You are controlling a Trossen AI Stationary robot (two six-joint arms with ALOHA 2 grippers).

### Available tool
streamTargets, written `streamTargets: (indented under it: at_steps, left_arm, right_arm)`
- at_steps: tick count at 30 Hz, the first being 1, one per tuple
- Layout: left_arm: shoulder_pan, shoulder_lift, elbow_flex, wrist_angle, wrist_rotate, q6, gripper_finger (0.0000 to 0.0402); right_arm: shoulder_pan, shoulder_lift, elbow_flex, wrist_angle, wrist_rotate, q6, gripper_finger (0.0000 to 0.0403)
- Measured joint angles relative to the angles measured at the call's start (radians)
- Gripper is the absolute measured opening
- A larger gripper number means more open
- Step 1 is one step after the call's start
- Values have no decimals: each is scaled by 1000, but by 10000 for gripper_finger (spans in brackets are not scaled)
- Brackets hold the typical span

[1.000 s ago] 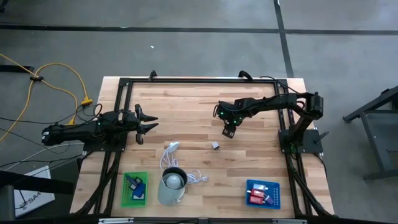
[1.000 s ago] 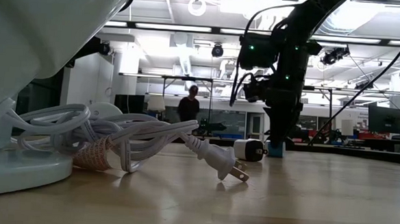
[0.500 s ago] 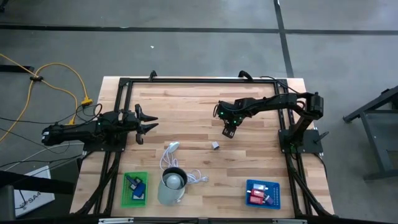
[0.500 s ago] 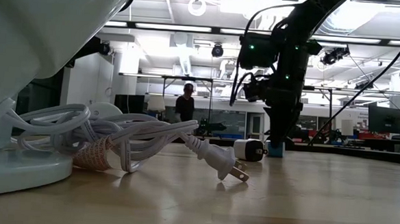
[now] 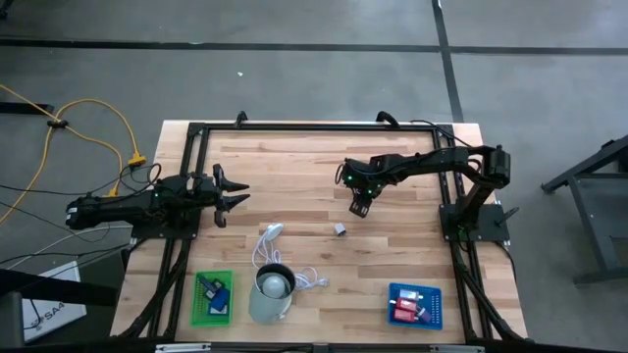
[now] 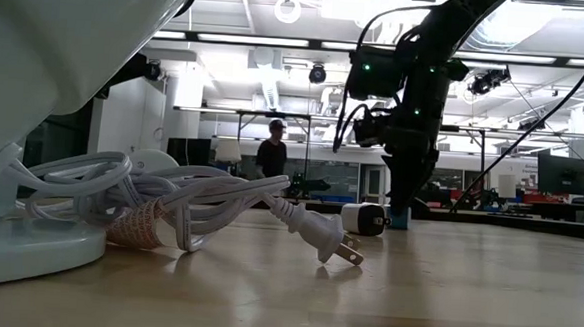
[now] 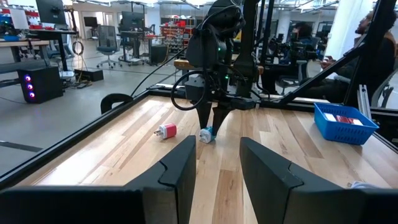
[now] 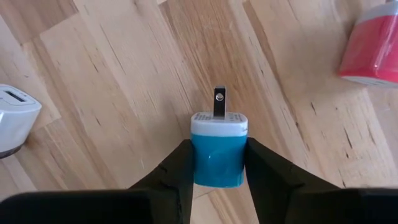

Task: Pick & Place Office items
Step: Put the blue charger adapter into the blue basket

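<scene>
I am working over the butcher-block table (image 5: 294, 167), taking the pale lamp (image 5: 272, 292) at its near edge as my landmark. To the lamp's left, the green tray (image 5: 213, 294) is already holding a few blue pieces; to its right, the blue tray (image 5: 416, 305) is holding red and pink ones. So part of the sorting looks done. The left gripper (image 5: 235, 196) is waiting beyond the green tray, fingers apart and empty. Beyond the lamp and to its right, the right gripper (image 5: 359, 208) is pressing its fingers against a cyan charger (image 8: 217, 148), which is sitting on the wood. From overhead the charger is hiding under the arm; the low and wrist views are revealing it, plus a red charger (image 7: 165, 131) and a white charger (image 5: 340, 228) waiting nearby.
</scene>
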Motion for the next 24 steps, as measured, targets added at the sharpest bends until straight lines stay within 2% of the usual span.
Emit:
streamTargets:
  at_steps: [16, 24]
  left_arm:
    - [0, 0, 0, 0, 0, 0, 120]
    - [0, 0, 0, 0, 0, 0, 120]
  right_arm:
    - [9, -8, 1, -3, -5, 6, 110]
    - [55, -113, 1, -23, 21, 43, 110]
